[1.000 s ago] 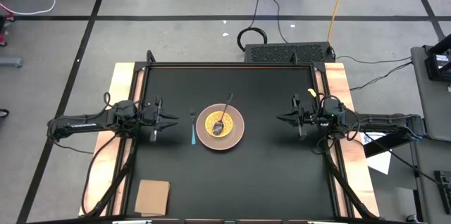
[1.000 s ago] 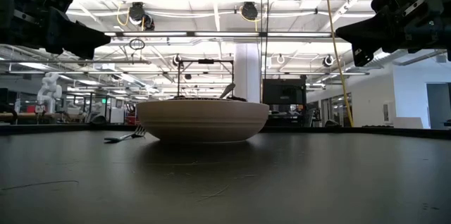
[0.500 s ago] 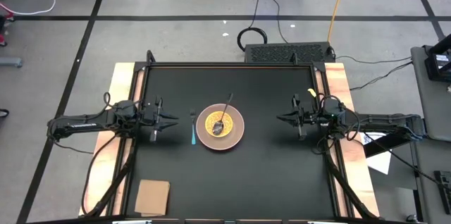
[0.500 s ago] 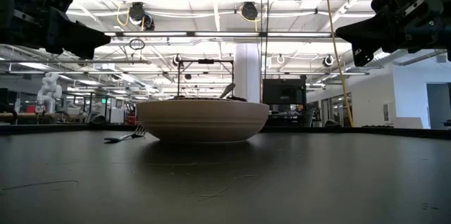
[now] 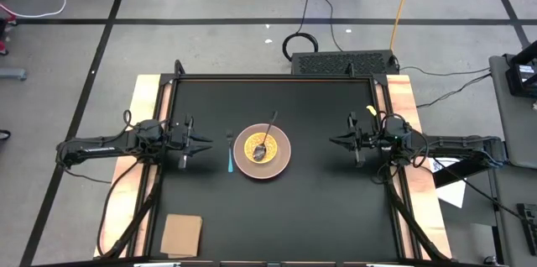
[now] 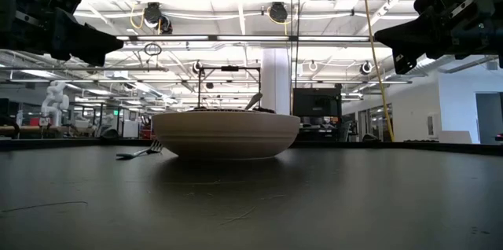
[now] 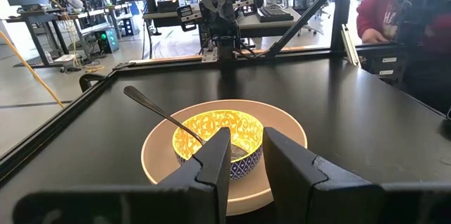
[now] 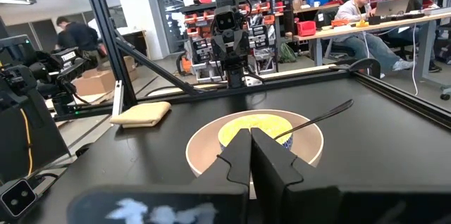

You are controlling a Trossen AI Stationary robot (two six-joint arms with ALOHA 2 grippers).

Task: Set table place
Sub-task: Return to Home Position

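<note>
From above: pinkish-tan plate (image 5: 281,164) at the middle of the black table (image 5: 336,208), yellow dish (image 5: 250,143) seated on it, spoon (image 5: 271,126) bowl-down in the dish with the handle slanting out toward the far right, blue fork (image 5: 231,161) flat on the table just left of the plate. Left gripper (image 5: 205,142) near the left edge and right gripper (image 5: 334,141) near the right edge, both facing the plate, well apart from it, carrying nothing; tan square (image 5: 181,235) at the near left corner. At table height: plate (image 6: 226,136) broad and low, fork (image 6: 140,153) just to its left, spoon handle (image 6: 253,101) poking up above the rim, left gripper (image 6: 114,44) and right gripper (image 6: 385,39) high in the air, clear of everything. Past the left wrist: fingers (image 7: 213,160) parted by a plain gap, nothing between them, dish (image 7: 211,124) and spoon (image 7: 151,106) straight ahead. Past the right wrist: fingers (image 8: 236,155) pressed together, empty, plate (image 8: 204,146) and dish (image 8: 264,122) ahead, tan square (image 8: 141,113) beyond toward the near left corner, people at desks in the room behind. Setting judged complete, with both arms already pulled back to rest. Handling, as a guess: plate and dish stiff, smooth, breakable, best pinched at the rim; spoon rigid, thin, slick metal, best taken mid-handle where raised clear of the dish; fork light and thin, lying flat, best pinched across the handle, likely to skid.
</note>
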